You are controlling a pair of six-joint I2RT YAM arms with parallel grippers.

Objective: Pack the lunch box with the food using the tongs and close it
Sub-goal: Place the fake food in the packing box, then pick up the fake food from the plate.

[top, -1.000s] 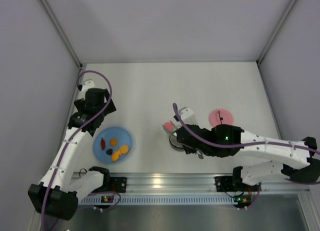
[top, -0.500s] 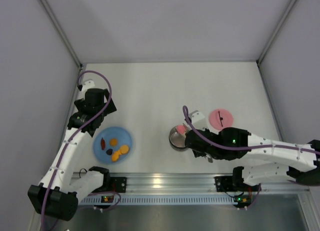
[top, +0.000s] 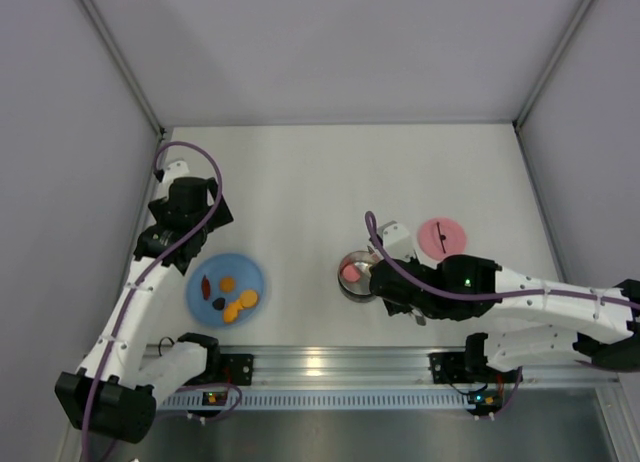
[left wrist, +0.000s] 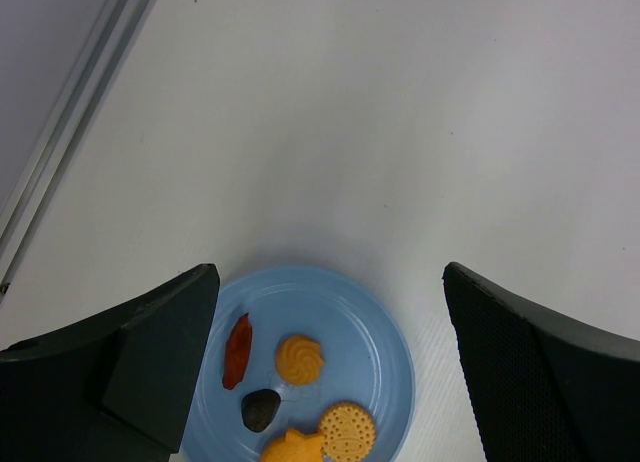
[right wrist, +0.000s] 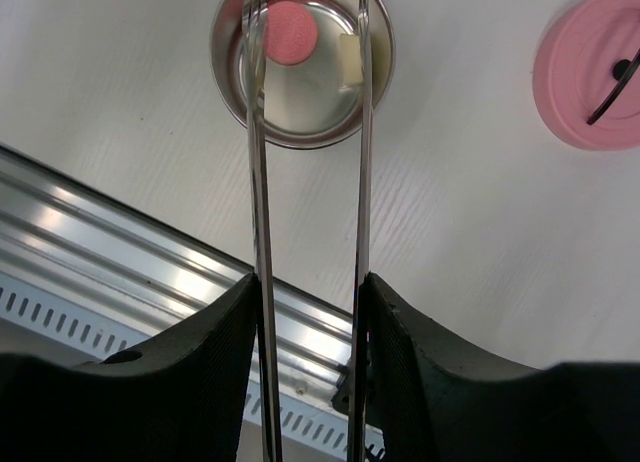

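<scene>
The steel lunch box (right wrist: pixel 300 117) (top: pixel 356 286) stands open near the table's front. One pink food piece (right wrist: pixel 290 30) (top: pixel 350 273) lies inside it. My right gripper (right wrist: pixel 308 292) is shut on the tongs (right wrist: pixel 258 182); their two arms are spread apart, with the tips over the lunch box and nothing between them. The pink lid (right wrist: pixel 590 77) (top: pixel 441 235) lies flat to the right of the box. More food, namely an orange swirl (left wrist: pixel 300 358), a biscuit (left wrist: pixel 347 431), a red strip (left wrist: pixel 238 350) and a dark bit (left wrist: pixel 260 408), lies under my open left gripper (left wrist: pixel 330 322).
That food rests on a blue plate (left wrist: pixel 375 327) (top: pixel 252 272) at the front left. A metal rail (top: pixel 320 362) runs along the near edge, just below the lunch box. Grey walls enclose the table on the left, back and right.
The right arm drew back to the right, carrying the pink piece over the lunch box. The tongs spread and the piece now lies in the box. The left arm stayed put.
</scene>
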